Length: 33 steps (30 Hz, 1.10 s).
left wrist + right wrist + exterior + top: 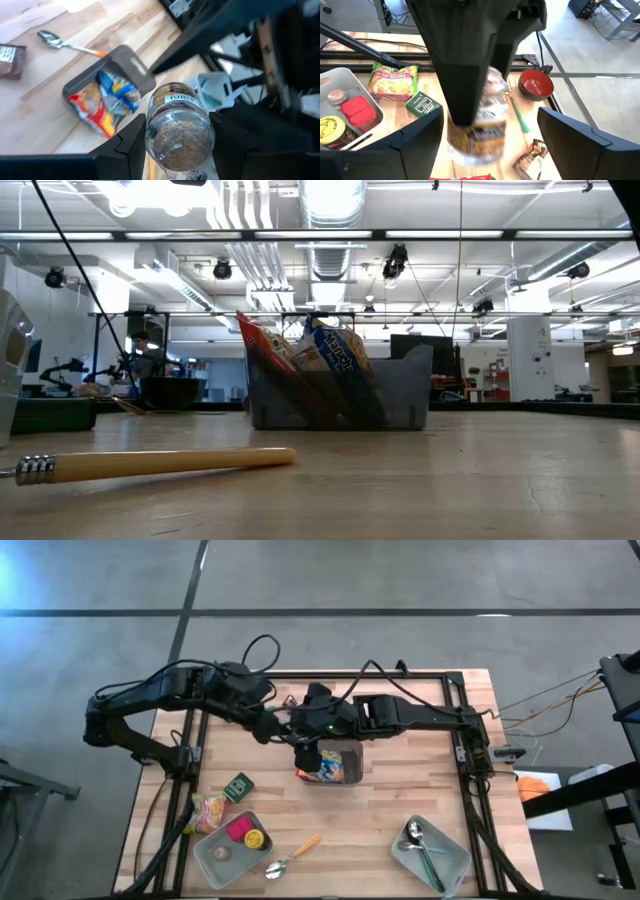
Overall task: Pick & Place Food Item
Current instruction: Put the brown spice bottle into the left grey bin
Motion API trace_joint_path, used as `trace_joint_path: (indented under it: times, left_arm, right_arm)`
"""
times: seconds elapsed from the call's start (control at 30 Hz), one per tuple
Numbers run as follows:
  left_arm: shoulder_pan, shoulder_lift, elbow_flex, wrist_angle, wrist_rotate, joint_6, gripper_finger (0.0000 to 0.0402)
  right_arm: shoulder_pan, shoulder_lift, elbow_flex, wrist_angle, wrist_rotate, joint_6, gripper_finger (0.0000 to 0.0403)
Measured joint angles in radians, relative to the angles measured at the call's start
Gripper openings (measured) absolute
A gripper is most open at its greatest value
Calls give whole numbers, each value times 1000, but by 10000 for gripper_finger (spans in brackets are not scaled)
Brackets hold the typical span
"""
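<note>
A clear jar [177,130] with a gold-edged label and brown contents hangs in the air above the table's middle. My left gripper [177,147] is shut on it, one dark finger on each side. The right gripper [490,145] faces the same jar [480,122] and stands open, its fingers spread wider than the jar. From above, the left gripper [273,725] and the right gripper [302,735] meet just behind the grey bin [356,754]. Colourful snack bags [325,768] stand in that bin [410,390].
A grey tray [213,862] with small food items sits front left, beside a noodle pack [210,810] and a green box [238,787]. An orange-handled spoon [295,853] lies at the front. Another tray [450,868] with spoons sits front right. A red bowl [536,84] is near the frame.
</note>
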Motion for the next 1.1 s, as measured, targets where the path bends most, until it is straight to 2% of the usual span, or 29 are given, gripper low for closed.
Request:
trace_joint_path:
  times: [0.3,0.47,0.73,1.0,1.1]
  left_arm:
    - [-8,-84,0,-194,35,139,164]
    - [-67,-143,0,-344,33,244,164]
    - [-316,-172,0,-505,-111,277,164]
    - [-653,-164,0,-505,-238,274,164]
    - [-751,-148,0,-503,-256,271,164]
  right_arm:
    - [3,0,0,-15,2,96,338]
    - [3,0,-2,-32,-1,161,339]
    - [3,0,-3,-27,7,207,339]
    - [3,-1,-5,-21,7,197,339]
    - [3,-1,-5,-21,7,195,339]
